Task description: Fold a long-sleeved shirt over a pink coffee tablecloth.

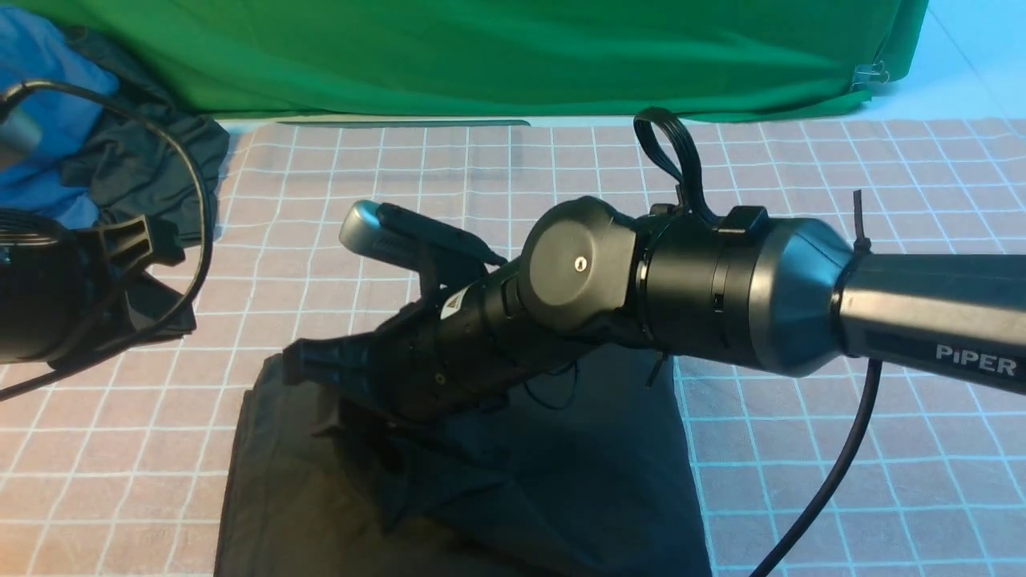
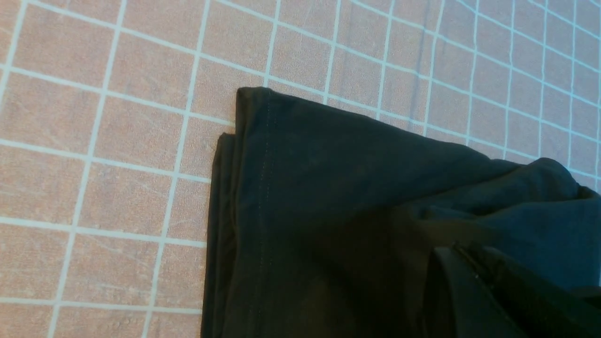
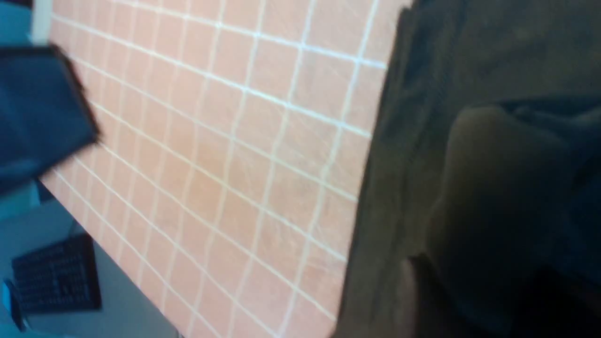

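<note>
You have the black long-sleeved shirt (image 1: pixel 561 481) lying as a compact folded pile at the near middle of the bench. It rests on the dusty pink tablecloth with its white grid of thin lines (image 1: pixel 801 240). The left wrist view shows one squared corner of the pile, with stacked layers and a stitched hem flat against the grid. Your black right arm (image 1: pixel 745 296) comes in from the right and slopes down to the far left part of the pile. The right arm's jaws sit low over the fabric there, black on black, and they are parted, but you cannot tell whether they are pinching cloth. Some fabric is bunched just beneath them. The right wrist view is too blurred to help. Your left arm (image 1: pixel 48 296) stands at the left edge, apart from the shirt and above bare tablecloth, and the left arm's jaws are closed. At the far left, a crumpled blue garment (image 1: pixel 40 120) and a dark grey garment (image 1: pixel 152 176) lie heaped together. A plain green cloth (image 1: pixel 481 56) hangs across the back. A black cable (image 1: pixel 834 473) drops from the right arm over the near right of the tablecloth.
</note>
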Tool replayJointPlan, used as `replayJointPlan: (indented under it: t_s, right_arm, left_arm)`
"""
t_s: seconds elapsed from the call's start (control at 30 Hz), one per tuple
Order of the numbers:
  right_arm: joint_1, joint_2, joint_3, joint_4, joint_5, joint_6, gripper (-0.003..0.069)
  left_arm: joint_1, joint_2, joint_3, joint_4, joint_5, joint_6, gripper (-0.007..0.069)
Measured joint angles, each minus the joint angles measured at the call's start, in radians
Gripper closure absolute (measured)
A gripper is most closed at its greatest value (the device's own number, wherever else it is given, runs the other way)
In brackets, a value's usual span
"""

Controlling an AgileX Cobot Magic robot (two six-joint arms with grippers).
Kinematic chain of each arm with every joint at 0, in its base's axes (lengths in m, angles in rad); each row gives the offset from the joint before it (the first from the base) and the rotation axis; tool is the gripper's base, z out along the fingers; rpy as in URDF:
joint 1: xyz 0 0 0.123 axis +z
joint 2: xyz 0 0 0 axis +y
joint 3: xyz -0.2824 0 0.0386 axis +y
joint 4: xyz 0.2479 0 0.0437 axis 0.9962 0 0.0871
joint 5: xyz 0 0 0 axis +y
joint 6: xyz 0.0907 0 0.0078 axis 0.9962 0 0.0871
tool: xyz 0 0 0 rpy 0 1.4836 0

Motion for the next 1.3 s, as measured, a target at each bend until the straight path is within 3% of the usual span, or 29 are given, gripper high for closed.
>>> replayJointPlan:
  t_s: [0.13, 0.3, 0.37, 0.43, 0.47, 0.53, 0.6, 0.7, 1.0, 1.3]
  right_arm:
    - [0.000, 0.000, 0.000, 0.003, -0.001, -0.001, 0.0195]
    - [-0.012, -0.021, 0.000, 0.005, 0.058, -0.125, 0.0182]
    - [-0.032, -0.039, 0.000, -0.002, 0.095, -0.176, 0.0224]
    - [-0.069, -0.064, -0.001, -0.059, 0.147, -0.209, 0.0334]
    - [-0.095, -0.076, -0.001, -0.115, 0.182, -0.214, 0.0433]
    - [-0.131, -0.086, -0.002, -0.198, 0.236, -0.214, 0.0554]
    - [-0.154, -0.081, -0.002, -0.267, 0.293, -0.214, 0.0607]
    - [-0.156, -0.053, -0.002, -0.335, 0.345, -0.214, 0.0622]
    - [-0.140, 0.051, -0.003, -0.386, 0.421, -0.214, 0.0622]
    - [-0.001, 0.051, -0.005, -0.386, 0.506, -0.238, 0.0622]
  left_arm:
    - [0.000, 0.000, 0.000, 0.000, 0.000, 0.000, 0.0610]
    - [0.000, 0.000, 0.000, 0.000, 0.000, 0.001, 0.0610]
    - [0.000, 0.000, 0.000, 0.000, 0.003, 0.001, 0.0610]
    - [0.000, 0.000, 0.000, 0.001, 0.005, 0.001, 0.0610]
    - [0.000, 0.000, 0.000, 0.001, 0.005, 0.001, 0.0610]
    - [0.000, 0.000, 0.000, 0.001, 0.008, 0.001, 0.0610]
    - [0.000, 0.000, 0.000, 0.001, 0.011, 0.001, 0.0610]
    - [0.000, 0.000, 0.000, 0.001, 0.011, 0.001, 0.0610]
    - [0.000, 0.000, 0.000, 0.004, 0.011, 0.001, 0.0610]
    - [0.000, 0.000, 0.000, 0.005, 0.011, 0.001, 0.0610]
